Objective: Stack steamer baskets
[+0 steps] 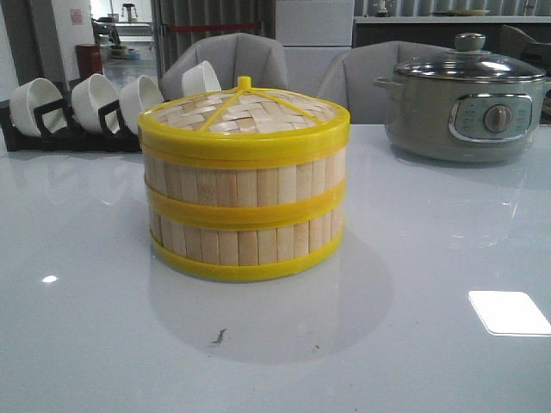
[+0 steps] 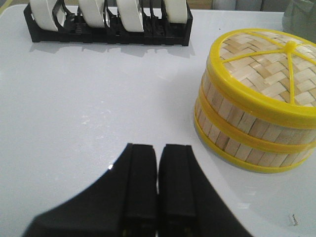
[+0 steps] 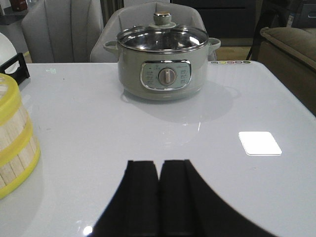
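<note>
Two steamer baskets stand stacked at the table's middle: the upper basket (image 1: 245, 181) sits on the lower basket (image 1: 245, 245). A flat woven lid (image 1: 245, 112) with yellow rim and spokes rests on top. The stack also shows in the left wrist view (image 2: 247, 123) and at the edge of the right wrist view (image 3: 15, 143). My left gripper (image 2: 158, 148) is shut and empty, apart from the stack. My right gripper (image 3: 159, 163) is shut and empty, apart from the stack. Neither gripper shows in the front view.
A black rack with white bowls (image 1: 82, 107) stands at the back left, also in the left wrist view (image 2: 103, 22). A grey electric pot with glass lid (image 1: 469, 103) stands at the back right, also in the right wrist view (image 3: 163, 64). Chairs stand behind the white table (image 1: 430, 344).
</note>
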### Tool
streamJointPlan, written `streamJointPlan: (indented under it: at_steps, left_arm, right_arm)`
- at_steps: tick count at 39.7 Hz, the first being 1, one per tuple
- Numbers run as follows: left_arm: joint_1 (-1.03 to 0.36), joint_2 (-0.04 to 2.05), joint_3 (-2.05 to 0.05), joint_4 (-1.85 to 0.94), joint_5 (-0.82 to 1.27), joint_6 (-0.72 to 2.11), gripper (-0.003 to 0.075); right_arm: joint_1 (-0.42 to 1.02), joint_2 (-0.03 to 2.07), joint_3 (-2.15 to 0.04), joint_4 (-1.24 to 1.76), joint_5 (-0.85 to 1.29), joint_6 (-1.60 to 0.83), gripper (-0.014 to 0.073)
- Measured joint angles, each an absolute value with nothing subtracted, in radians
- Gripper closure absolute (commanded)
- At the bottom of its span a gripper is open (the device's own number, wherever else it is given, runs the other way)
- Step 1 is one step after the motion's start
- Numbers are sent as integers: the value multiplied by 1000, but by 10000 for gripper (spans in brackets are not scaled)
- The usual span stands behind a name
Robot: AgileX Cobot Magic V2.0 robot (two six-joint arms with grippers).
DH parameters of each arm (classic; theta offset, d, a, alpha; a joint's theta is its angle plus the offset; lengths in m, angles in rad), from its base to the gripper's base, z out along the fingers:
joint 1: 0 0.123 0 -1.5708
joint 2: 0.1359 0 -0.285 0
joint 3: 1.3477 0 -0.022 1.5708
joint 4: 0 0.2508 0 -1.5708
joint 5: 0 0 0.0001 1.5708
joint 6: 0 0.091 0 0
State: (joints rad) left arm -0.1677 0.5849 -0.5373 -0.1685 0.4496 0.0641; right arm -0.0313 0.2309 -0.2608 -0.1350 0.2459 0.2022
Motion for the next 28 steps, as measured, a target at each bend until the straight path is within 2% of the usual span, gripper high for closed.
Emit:
streamJointPlan:
  at_steps: [8,15,28]
  left_arm:
    - [-132,556,-535,-182,437,64,636]
    - [-56,437,-480,-187,297,61,636]
    - [-46,214,-175,-217,30,61,636]
  right_arm:
    - [-31,231,-261,-135,246,202,524]
    - [-31,231,-261,-135,246,202,524]
    - [-31,231,-261,-135,246,202,524]
